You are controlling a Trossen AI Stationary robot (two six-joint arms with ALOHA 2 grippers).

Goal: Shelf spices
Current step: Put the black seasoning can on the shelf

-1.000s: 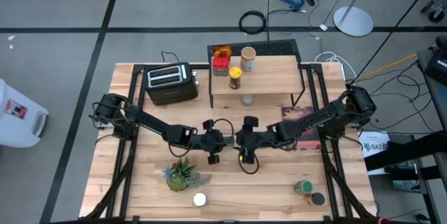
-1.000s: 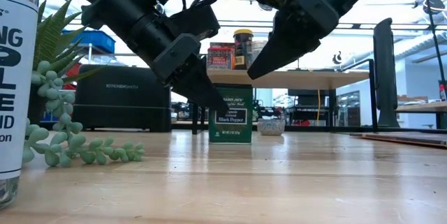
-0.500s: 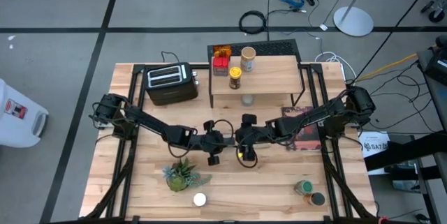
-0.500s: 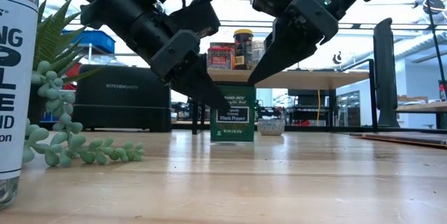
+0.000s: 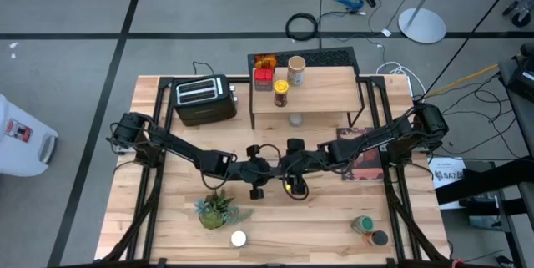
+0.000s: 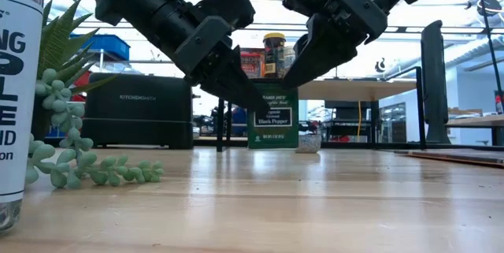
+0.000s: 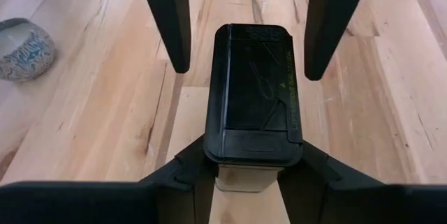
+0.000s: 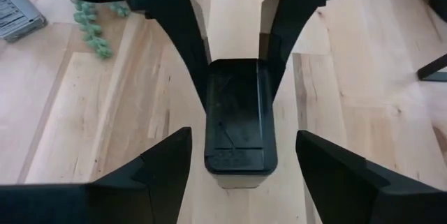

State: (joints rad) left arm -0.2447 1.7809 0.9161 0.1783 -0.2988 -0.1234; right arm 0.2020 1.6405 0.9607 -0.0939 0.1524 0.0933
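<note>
A green black-pepper tin with a black lid hangs upright mid-table, between my two grippers. My left gripper comes from the table's left and is shut on it. My right gripper comes from the right and stands open, one finger on either side of the tin's other end without touching. The shelf at the far side carries a red tin, an amber jar, a tan-lidded jar and a yellow-lidded jar. A white-capped shaker stands near the front edge. My left gripper pinches the tin's two wide faces between its two fingers, just below the lid at the end nearest that arm. The fingers slant down from the table's left and lie along the tin's length. In the low view the tin's base seems slightly above the tabletop.
A black toaster stands far left beside the shelf, and a green plant near-left of the grippers. A small patterned bowl sits in front of the shelf. A dark book lies right, and two containers lie near right.
My left gripper has risen a little with the pepper tin. The tin was standing on the table and now sits slightly higher, a little nearer the table's right, still upright. My right gripper has turned at the wrist, its fingers still apart around the tin.
</note>
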